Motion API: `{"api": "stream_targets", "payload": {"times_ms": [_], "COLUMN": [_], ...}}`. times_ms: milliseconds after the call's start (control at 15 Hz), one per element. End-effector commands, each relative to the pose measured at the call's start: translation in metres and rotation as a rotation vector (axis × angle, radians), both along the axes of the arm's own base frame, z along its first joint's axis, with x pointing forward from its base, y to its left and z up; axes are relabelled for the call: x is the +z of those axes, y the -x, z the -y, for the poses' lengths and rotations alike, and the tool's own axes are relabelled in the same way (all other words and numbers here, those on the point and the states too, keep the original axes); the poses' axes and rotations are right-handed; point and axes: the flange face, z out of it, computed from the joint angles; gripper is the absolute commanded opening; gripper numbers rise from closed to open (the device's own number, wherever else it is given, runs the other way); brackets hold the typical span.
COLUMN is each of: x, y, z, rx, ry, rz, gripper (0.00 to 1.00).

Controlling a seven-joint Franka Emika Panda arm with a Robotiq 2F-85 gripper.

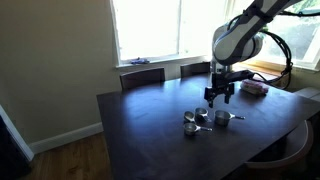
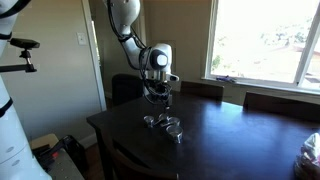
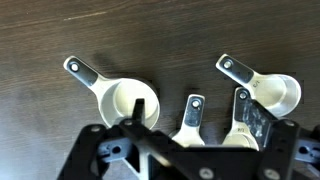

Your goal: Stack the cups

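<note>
Fingers [image 1: 212,97] spread and empty, the gripper [image 1: 220,98] hangs just above the silver measuring cups [image 3: 128,100], clustered unstacked on the dark wooden table [image 1: 140,135]; we judge it poised to choose its first pick.

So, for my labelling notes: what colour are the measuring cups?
The cups are shiny silver metal, clearest in the wrist view.
</note>
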Motion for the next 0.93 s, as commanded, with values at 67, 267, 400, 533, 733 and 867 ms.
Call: {"api": "stream_targets", "payload": {"times_ms": [67,267,400,533,733,867], "x": [-0.019,-0.046,-0.063,-0.076,-0.088,-0.095], "y": [-0.005,-0.011,-0.017,-0.022,-0.030,-0.036], "z": [-0.006,-0.013,-0.019,-0.022,-0.023,-0.022], "rx": [-0.004,0.008,0.017,0.016,0.010,-0.002], "ry": [0.006,0.010,0.008,0.011,0.005,0.006], "rz": [-0.017,-0.031,-0.042,-0.043,-0.022,-0.010], "gripper": [1.00,1.00,1.00,1.00,1.00,1.00]}}
